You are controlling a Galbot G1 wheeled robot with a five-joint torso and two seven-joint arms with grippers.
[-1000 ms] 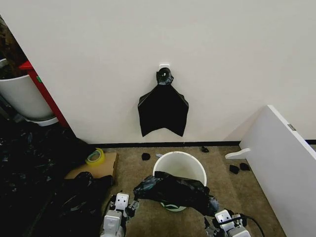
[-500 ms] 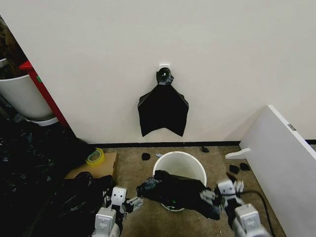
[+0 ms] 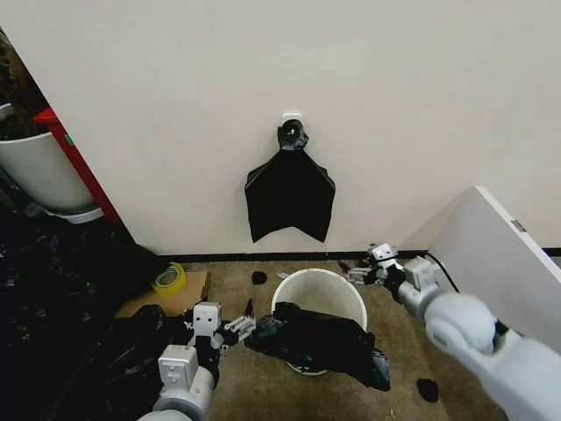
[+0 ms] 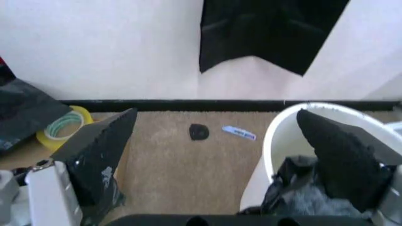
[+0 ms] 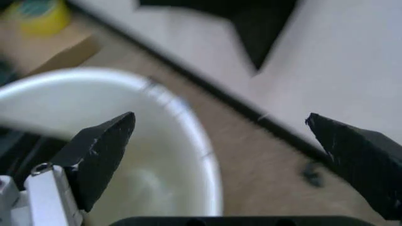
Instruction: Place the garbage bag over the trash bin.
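Trash bin (image 3: 321, 294): white. Garbage bag (image 3: 320, 340): glossy black, wrinkled. Left gripper (image 3: 235, 328): white-grey body, black fingers (image 4: 103, 146). Right gripper (image 3: 366, 267): same colours. Tape roll (image 3: 168, 278): yellow with green, outboard of the left fingers. Carpet (image 4: 182, 155): tan. Wall sheet (image 3: 289, 197): flat black.

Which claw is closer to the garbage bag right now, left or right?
Left. The left claw is open right at the garbage bag's left end, both fingers outside the trash bin. The right claw is open beyond the bin's far right rim, clear of the bag.
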